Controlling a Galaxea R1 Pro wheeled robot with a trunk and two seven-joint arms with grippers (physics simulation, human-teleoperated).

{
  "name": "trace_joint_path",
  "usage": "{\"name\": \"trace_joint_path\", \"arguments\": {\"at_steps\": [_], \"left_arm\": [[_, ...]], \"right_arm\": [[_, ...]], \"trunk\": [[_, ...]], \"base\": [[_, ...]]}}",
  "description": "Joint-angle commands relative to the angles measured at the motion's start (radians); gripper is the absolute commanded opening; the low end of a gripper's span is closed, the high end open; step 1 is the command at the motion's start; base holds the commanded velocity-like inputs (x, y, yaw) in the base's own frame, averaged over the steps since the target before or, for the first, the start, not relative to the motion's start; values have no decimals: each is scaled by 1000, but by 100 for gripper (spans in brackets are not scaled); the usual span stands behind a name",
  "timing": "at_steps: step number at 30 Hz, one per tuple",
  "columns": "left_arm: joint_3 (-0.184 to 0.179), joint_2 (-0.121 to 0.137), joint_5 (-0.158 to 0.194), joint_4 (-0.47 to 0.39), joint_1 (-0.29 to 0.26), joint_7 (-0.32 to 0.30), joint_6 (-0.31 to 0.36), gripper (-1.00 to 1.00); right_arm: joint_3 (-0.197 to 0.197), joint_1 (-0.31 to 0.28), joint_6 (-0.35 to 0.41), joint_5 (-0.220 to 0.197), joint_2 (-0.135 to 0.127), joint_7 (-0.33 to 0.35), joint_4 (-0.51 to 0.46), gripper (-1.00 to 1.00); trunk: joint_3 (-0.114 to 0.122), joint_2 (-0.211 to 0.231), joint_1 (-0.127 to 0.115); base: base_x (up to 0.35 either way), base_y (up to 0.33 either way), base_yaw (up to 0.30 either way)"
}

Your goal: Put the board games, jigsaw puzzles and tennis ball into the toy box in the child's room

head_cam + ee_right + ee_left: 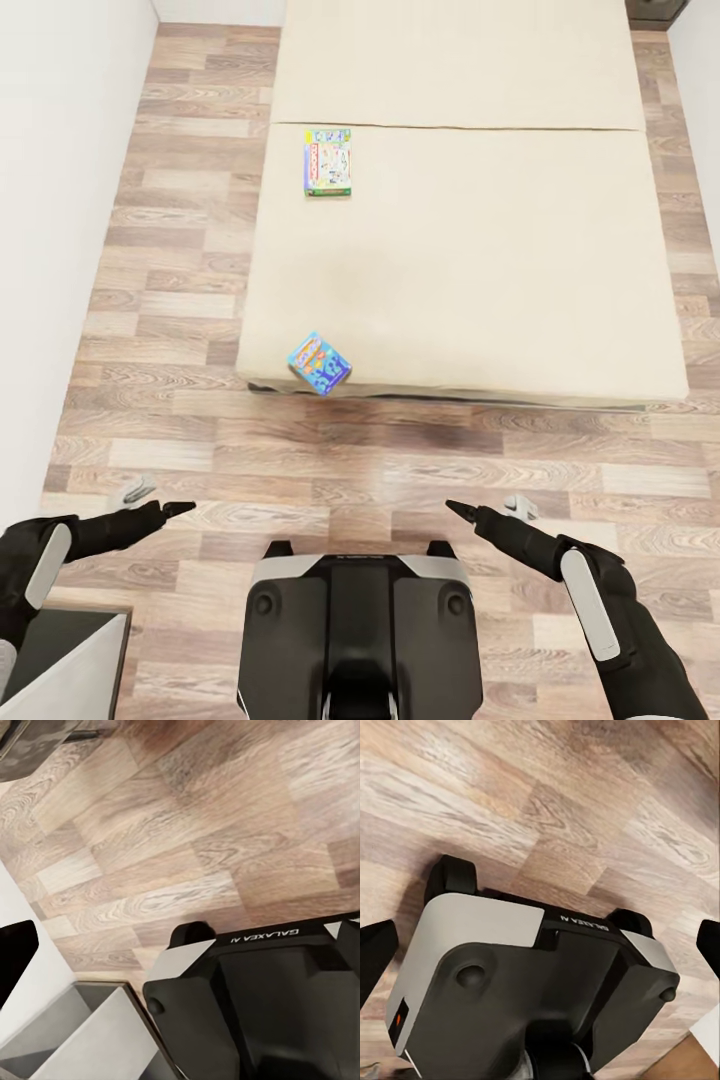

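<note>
The bed with its plain beige sheet lies ahead of me in the head view. One board game, a flat green-edged cartoon box, rests on the sheet toward the far left. A second board game, blue and colourful, sits tilted at the bed's near edge, partly over it. My left gripper hangs low over the wood floor, open and holding nothing. My right gripper is likewise open and holding nothing, short of the bed. Both wrist views look down at my own base with the dark fingertips spread wide.
A white wall runs along the left, leaving a strip of wood floor beside the bed. A grey-white unit corner stands at my lower left. Dark furniture shows at the far right corner. Floor separates my base from the bed.
</note>
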Motion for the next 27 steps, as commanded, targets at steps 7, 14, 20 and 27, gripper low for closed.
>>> {"name": "trace_joint_path", "arguments": {"at_steps": [7,14,20,27], "left_arm": [[-10,-30,0,0,-2,107,-5,100],[-14,-59,0,-4,-3,193,-8,100],[-38,-85,-5,-2,-3,237,-18,100],[-91,-121,-15,-6,-6,331,-89,100]], "right_arm": [[-3,0,6,1,-1,3,1,100],[-4,0,7,0,-6,3,2,100],[-6,0,7,-3,-9,3,4,100],[-7,0,7,-4,-13,3,4,100]], "trunk": [[11,-1,1],[22,-1,1],[32,-1,1],[44,-1,1]], "base": [[0,0,79],[0,0,79],[0,0,79],[0,0,79]]}}
